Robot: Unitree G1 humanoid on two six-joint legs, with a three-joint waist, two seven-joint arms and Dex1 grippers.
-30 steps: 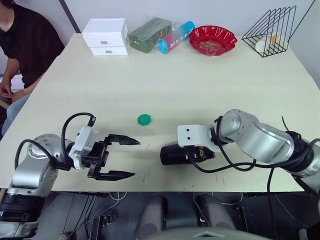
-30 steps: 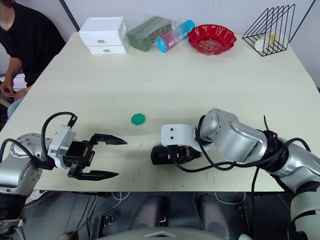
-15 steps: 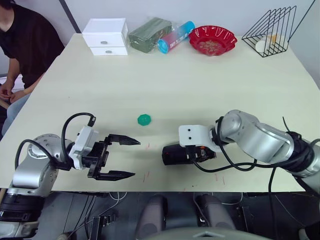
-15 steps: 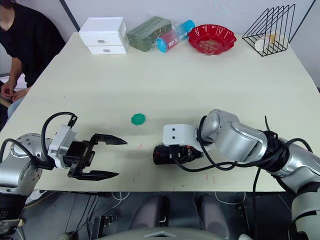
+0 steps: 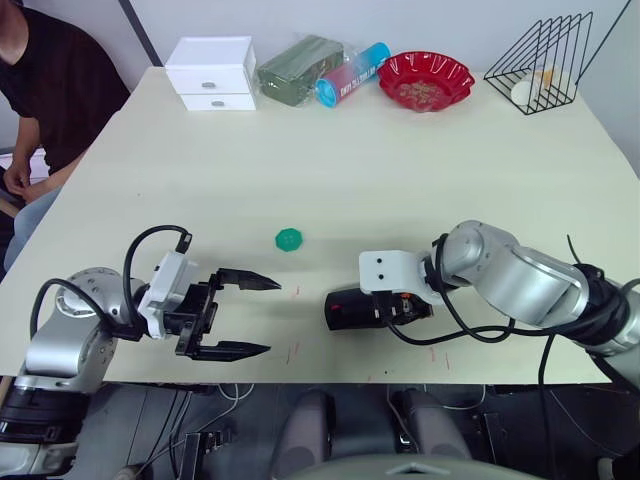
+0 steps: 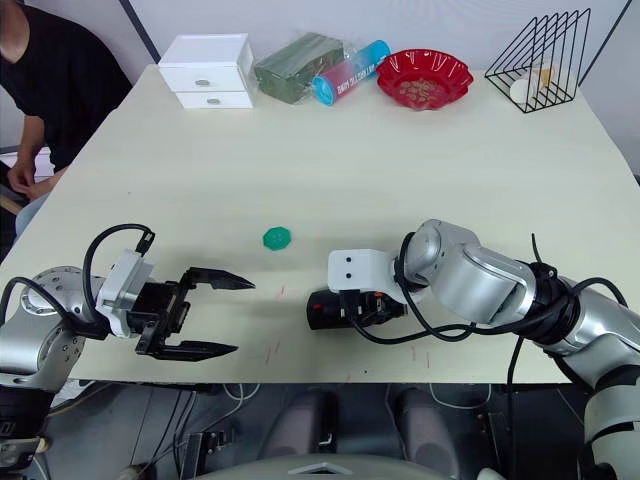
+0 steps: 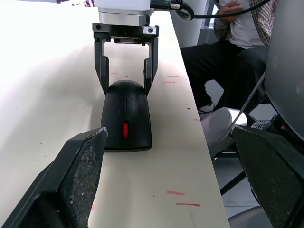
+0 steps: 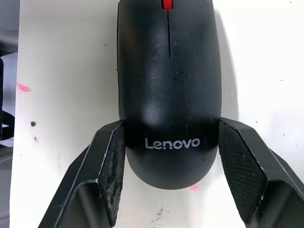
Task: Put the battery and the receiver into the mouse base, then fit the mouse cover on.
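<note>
On table (image 5: 420, 170), "Lenovo"-marked mouse cover (image 8: 168, 95) sits between right claw (image 8: 168, 178) fingers.

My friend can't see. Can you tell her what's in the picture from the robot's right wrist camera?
A black mouse with white "Lenovo" lettering and a red scroll wheel lies on a pale table. The right gripper has its two black fingers against the mouse's rounded back end, one on each side.

Cream table (image 5: 400, 170), pale grey wall behind, white drawer unit (image 5: 211, 73), black wire rack (image 5: 545, 48)
</note>
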